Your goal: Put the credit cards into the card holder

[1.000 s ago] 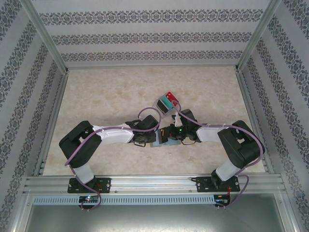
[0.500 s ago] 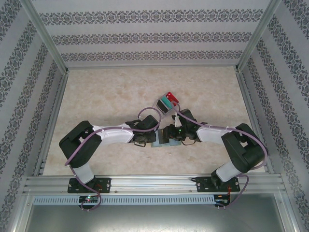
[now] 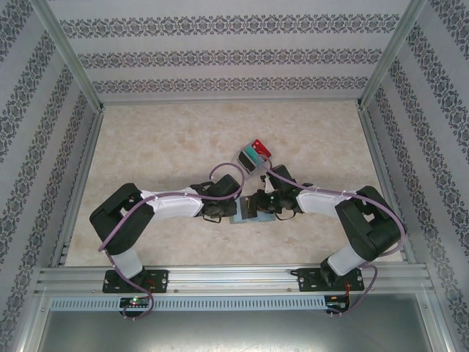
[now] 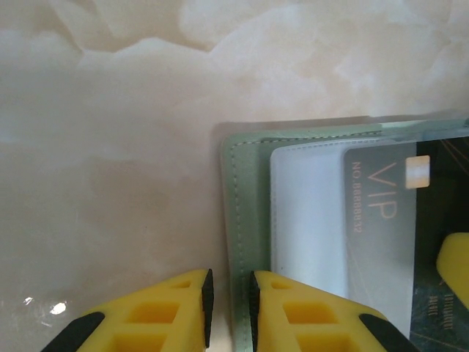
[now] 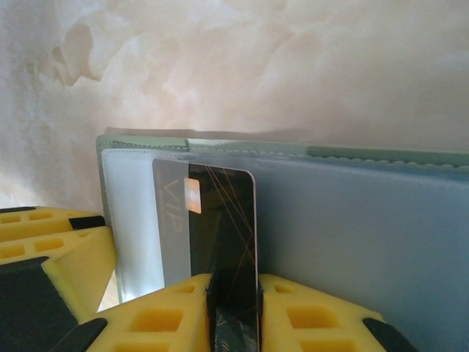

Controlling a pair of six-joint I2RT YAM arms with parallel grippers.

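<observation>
Pale marbled table (image 3: 161, 139); patterned walls (image 3: 220, 59) around; near its front edge, left gripper (image 4: 231, 286) straddles the holder's edge; right gripper (image 5: 236, 290) is parted at a black card (image 5: 223, 220).

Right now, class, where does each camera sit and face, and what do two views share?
Top external: above, behind the bases, looking down on the table; both arms show.
Left wrist: on the left arm, facing the card holder; left jaws straddle its edge.
Right wrist: on the right arm, facing the holder; right jaws are parted at the dark VIP card.
Both wrist views share holder and card.
</observation>
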